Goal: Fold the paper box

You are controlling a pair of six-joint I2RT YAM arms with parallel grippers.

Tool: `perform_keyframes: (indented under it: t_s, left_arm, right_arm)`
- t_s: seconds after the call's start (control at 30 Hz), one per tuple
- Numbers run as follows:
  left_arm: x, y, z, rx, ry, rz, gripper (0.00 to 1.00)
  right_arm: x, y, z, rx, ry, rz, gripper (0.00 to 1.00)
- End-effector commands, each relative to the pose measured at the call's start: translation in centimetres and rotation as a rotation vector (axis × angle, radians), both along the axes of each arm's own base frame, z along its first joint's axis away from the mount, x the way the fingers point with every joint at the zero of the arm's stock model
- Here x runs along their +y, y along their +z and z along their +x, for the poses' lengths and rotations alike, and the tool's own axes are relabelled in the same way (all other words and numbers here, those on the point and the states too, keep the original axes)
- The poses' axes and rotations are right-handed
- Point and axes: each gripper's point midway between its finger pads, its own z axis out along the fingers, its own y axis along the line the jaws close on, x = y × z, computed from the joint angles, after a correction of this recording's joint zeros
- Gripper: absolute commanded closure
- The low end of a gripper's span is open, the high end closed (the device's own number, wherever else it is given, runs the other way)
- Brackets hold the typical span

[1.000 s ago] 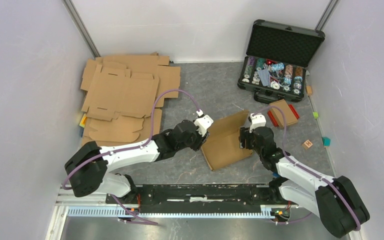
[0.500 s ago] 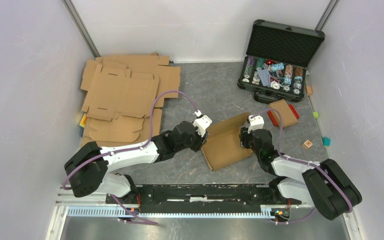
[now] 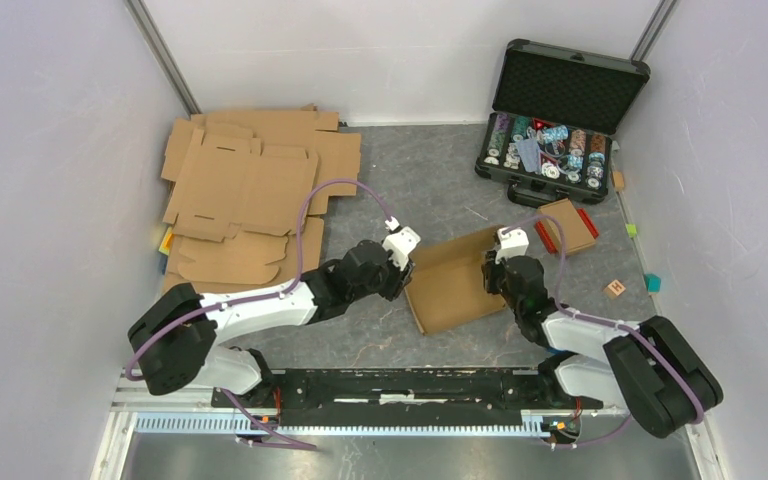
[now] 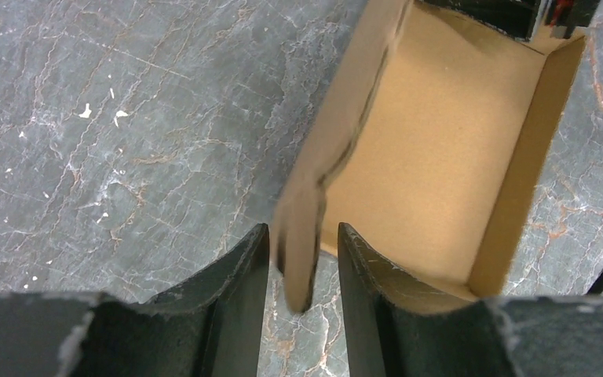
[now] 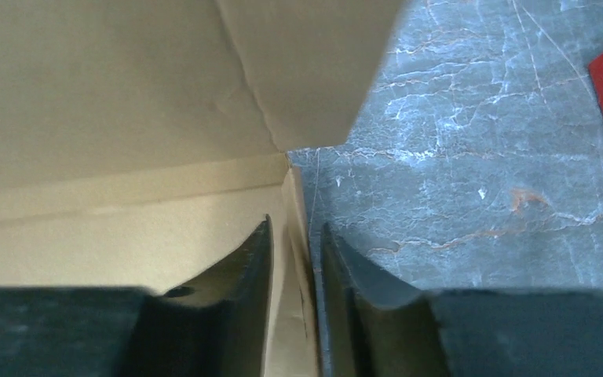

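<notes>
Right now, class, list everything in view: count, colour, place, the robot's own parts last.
paper box: one, brown, table centre, between the grippers
flat cardboard blanks: a stack, count unclear, brown, far left
chip case: one, black, open, far right corner
small cardboard piece: one, brown, over red strips, right of the box
small blocks: three, wooden, teal and green, near the right wall
table: one, grey marbled
left gripper: black, astride the box's wall
right gripper: black, astride the opposite wall
</notes>
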Motion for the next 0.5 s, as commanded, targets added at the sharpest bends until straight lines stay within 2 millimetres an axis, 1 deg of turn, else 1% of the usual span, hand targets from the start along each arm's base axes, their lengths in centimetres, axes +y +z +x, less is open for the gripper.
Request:
perform_keyframes:
  t_s: [0.0, 0.07, 0.13, 0.2, 0.37, 0.4, 0.47]
  left_arm:
    - [0.1, 1.2, 0.8, 0.008, 0.046, -0.083, 0.55]
    - [0.4, 1.1, 1.0, 0.015, 0.054, -0.092, 0.55]
    - [0.6, 1.1, 1.1, 0.018, 0.063, -0.095, 0.55]
    - [0.7, 1.2, 1.1, 0.018, 0.063, -0.097, 0.56]
    - [1.1, 1.5, 1.1, 0.010, 0.069, -0.096, 0.57]
    - [1.2, 1.8, 1.0, 0.005, 0.071, -0.103, 0.58]
    - [1.3, 2.2, 1.0, 0.000, 0.078, -0.117, 0.57]
  right_arm:
    - [-0.4, 1.8, 0.5, -0.072, -0.055, 0.049, 0.55]
    - [-0.5, 2.2, 0.4, -0.089, -0.058, 0.058, 0.43]
    - [-0.6, 3.0, 0.3, -0.123, -0.059, 0.078, 0.38]
    - [-0.7, 4.0, 0.2, -0.164, -0.058, 0.091, 0.30]
    - [-1.7, 6.5, -0.2, -0.281, -0.086, 0.124, 0.05]
    - [-1.7, 6.9, -0.3, -0.297, -0.085, 0.128, 0.03]
    - [-1.5, 7.7, 0.0, -0.314, -0.069, 0.133, 0.03]
